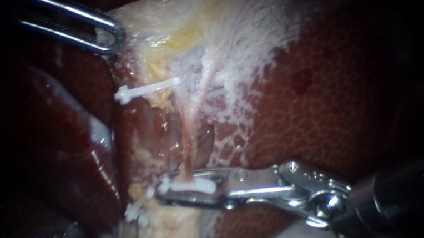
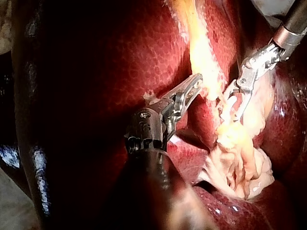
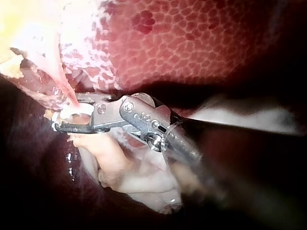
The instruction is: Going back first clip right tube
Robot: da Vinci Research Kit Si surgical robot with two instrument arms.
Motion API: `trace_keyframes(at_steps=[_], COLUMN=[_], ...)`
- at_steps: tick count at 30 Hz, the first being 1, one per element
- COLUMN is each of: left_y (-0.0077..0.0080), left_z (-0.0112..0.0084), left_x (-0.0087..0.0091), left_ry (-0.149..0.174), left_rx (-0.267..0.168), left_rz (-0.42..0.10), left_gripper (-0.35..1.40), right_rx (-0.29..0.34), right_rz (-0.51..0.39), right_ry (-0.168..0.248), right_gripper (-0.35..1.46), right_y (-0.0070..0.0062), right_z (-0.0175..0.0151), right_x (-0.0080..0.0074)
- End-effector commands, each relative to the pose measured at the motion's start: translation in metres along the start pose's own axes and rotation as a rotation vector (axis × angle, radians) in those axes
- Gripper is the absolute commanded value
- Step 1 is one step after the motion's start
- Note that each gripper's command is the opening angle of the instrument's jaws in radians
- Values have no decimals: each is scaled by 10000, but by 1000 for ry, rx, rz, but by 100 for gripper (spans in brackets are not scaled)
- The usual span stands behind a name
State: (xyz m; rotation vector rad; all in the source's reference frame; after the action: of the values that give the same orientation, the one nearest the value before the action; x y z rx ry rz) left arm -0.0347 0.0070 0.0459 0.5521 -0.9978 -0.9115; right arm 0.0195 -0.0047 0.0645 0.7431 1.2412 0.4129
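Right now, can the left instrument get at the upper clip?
Probably not yet: nothing blocks the upper clip, but the left instrument grips pale tissue and would have to let go.

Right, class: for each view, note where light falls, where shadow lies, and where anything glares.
Endoscope view: light pools on the pale tissue; edges black; the right instrument glints. Left wrist view: liver partly shadowed, with wet glints. Right wrist view: liver lit ahead, darkness around the shaft.
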Motion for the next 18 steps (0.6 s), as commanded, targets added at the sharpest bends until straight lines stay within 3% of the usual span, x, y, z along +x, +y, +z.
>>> trace_keyframes(at_steps=[1,9,18], left_y=[0,0,-1], left_z=[0,0,0], left_x=[0,1,2], left_ry=[0,0,-1], left_rx=[0,0,-1], left_rz=[0,0,1], left_gripper=[-35,-35,-35], right_rx=[-1,-4,2], right_rz=[-8,-93,-117], right_ry=[0,-6,-9], right_gripper=[51,57,60], right_y=[-2,-2,-4], right_z=[1,1,-7], right_x=[2,7,7])
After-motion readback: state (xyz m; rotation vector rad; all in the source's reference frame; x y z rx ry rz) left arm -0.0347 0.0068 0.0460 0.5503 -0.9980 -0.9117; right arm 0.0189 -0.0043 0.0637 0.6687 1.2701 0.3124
